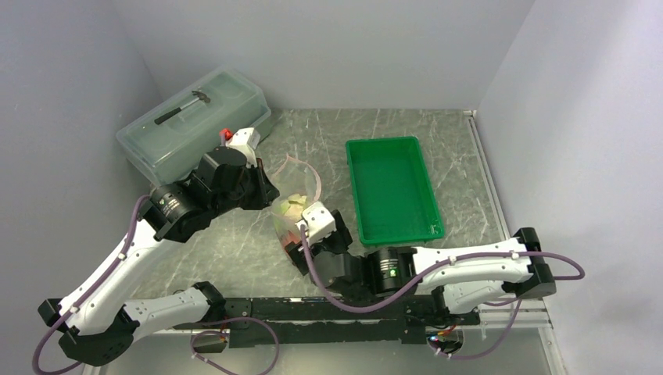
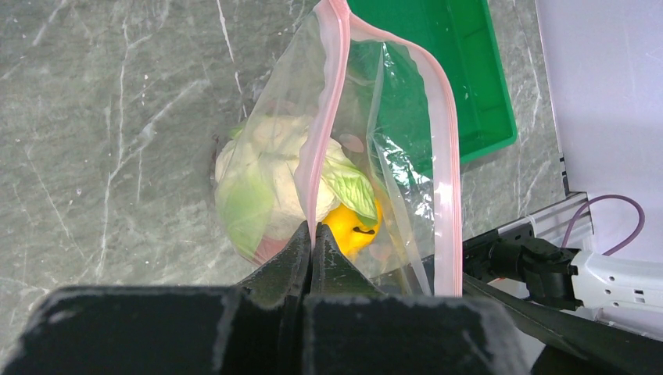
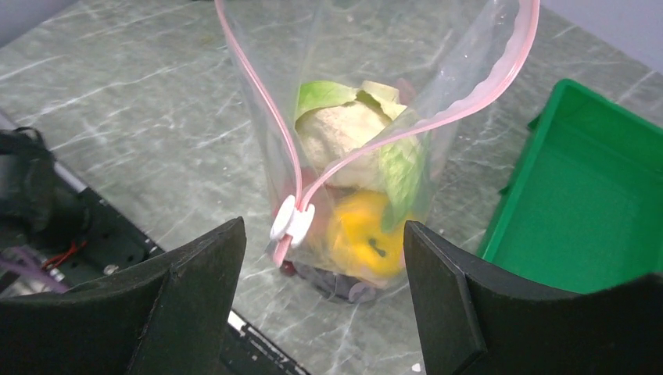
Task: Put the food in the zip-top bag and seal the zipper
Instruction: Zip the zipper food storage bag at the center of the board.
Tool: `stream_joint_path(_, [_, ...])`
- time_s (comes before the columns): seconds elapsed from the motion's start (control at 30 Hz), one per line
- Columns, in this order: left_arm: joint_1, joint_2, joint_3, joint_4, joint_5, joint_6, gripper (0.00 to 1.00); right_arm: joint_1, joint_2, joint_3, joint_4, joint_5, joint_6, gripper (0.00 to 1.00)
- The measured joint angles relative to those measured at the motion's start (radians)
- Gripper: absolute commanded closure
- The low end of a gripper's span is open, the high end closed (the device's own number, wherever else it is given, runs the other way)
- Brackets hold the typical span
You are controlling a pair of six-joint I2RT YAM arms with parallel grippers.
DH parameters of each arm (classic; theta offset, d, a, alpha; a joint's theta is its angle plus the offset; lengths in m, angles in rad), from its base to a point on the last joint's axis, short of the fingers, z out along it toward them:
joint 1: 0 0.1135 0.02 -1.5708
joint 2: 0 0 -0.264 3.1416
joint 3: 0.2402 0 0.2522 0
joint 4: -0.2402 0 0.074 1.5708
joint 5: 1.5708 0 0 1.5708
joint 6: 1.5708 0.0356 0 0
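Observation:
The clear zip-top bag stands upright at the table's middle with its mouth spread open. Inside it are a white cauliflower with green leaves, a yellow bell pepper and something dark purple at the bottom. My left gripper is shut on the pink zipper strip at one side of the mouth and holds the bag up. My right gripper is open, its jaws on either side of the bag's near end. The white zipper slider sits there, untouched. In the top view the right gripper is just in front of the bag.
A green tray lies right of the bag, nothing in it. A large translucent lidded box with a hammer on its lid stands at the back left. Grey walls close in the back and both sides.

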Motion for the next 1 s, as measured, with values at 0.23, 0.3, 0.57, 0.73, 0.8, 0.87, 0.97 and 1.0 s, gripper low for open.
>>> stream_joint_path(0.23, [0.0,0.0,0.0,0.0,0.0,0.0,1.0,0.0,0.071,0.0,0.048,0.074,0.0,0.23])
stream_joint_path(0.3, [0.0,-0.001,0.0,0.0,0.0,0.0,1.0,0.0,0.081,0.0,0.066,0.082,0.0,0.26])
stream_joint_path(0.57, [0.0,-0.008,0.0,-0.003,0.0,0.0,1.0,0.0,0.085,-0.009,0.138,0.109,0.0,0.46])
stream_joint_path(0.73, [0.0,-0.01,0.0,-0.005,0.0,0.0,1.0,-0.005,0.082,-0.042,0.158,0.108,0.003,0.65])
stream_joint_path(0.8, [0.0,-0.01,0.0,-0.005,0.0,0.0,1.0,-0.006,0.081,-0.049,0.159,0.106,0.008,0.74])
stream_joint_path(0.87, [0.0,-0.011,0.0,-0.005,0.0,-0.001,1.0,-0.007,0.08,-0.051,0.159,0.105,0.011,0.87])
stream_joint_path(0.97, [0.0,-0.013,0.0,-0.007,-0.001,-0.008,0.99,-0.007,0.068,-0.058,0.163,0.104,0.01,1.0])
stream_joint_path(1.0, [0.0,-0.014,0.0,-0.008,-0.001,-0.013,0.97,-0.007,0.061,-0.062,0.167,0.104,0.012,1.0])
